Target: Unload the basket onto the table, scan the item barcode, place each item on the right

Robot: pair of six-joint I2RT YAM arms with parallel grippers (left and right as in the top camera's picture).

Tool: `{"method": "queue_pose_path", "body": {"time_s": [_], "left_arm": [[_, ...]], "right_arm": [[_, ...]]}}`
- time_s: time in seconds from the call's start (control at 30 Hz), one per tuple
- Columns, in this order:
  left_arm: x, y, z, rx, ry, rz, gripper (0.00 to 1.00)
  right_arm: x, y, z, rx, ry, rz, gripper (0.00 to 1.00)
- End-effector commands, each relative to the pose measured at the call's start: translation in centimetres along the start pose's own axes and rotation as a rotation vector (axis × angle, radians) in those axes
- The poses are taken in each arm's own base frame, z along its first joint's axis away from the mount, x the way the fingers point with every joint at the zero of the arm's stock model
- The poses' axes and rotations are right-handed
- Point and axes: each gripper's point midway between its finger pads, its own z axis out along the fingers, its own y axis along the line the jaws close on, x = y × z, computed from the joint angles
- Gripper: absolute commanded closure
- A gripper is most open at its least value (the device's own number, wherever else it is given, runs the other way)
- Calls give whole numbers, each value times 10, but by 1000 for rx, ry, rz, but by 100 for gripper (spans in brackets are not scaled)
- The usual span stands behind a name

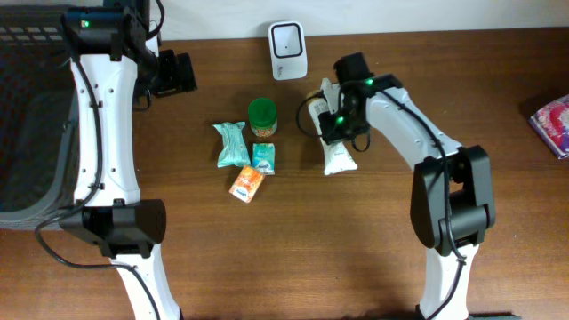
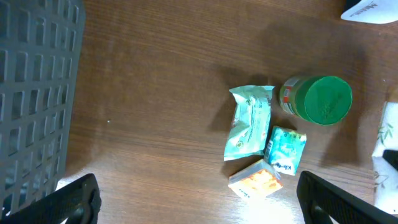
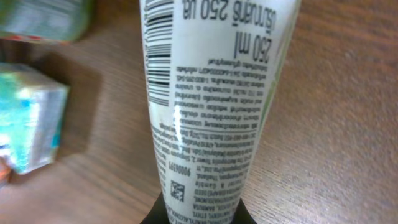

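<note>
- Far left: dark grey plastic mesh basket (image 2: 37, 93). It has no part in this step.
- Left claw (image 2: 196, 186): fingers spread as wide as they go, nothing between them. It hangs over bare brown wooden worktop (image 1: 267, 258), left of the loose goods.
- Centre cluster, all lying free: teal foil pouch (image 1: 231, 144), green-lidded jar (image 1: 262, 116), small teal packet (image 1: 264, 157), orange carton (image 1: 247, 184).
- Back edge: white upright barcode scanner (image 1: 288, 38).
- Right claw (image 1: 341, 118): clamped shut on the middle of the white printed squeeze tube (image 1: 339, 158). The tube is just right of the cluster, in front of the scanner and to its right. Whether it is clear of the worktop cannot be told.
- Black barcode (image 3: 158, 50) runs along one side of the tube, facing the wrist camera.
- Judgement: carry the tube toward the scanner and roll the wrist until the barcode side faces the window squarely. Go slowly, since a tapered tube may slip. Pass clear of the jar.
- Far right edge: pink patterned packet (image 1: 552, 124), unused.
</note>
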Motion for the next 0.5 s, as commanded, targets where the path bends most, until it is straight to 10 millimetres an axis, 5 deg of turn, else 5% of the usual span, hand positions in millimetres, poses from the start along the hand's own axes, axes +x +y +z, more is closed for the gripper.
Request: {"method": "queue_pose_path", "body": {"time_s": [0.0, 0.1, 0.13, 0.3, 0.4, 0.47], "left_arm": [[-1, 2, -9, -2, -22, 10, 1], [-1, 2, -9, -2, -22, 10, 1], [-1, 2, -9, -2, -22, 10, 1], [-1, 2, -9, -2, -22, 10, 1], [-1, 2, -9, -2, -22, 10, 1], [-1, 2, -9, -2, -22, 10, 1]], "right_arm": [[29, -9, 17, 84, 79, 61, 65], [31, 2, 13, 44, 91, 59, 65], [23, 4, -1, 23, 77, 71, 48], [-11, -21, -55, -187, -29, 180, 16], [2, -36, -66, -406, -53, 159, 15], [21, -50, -56, -514, -53, 199, 16]]}}
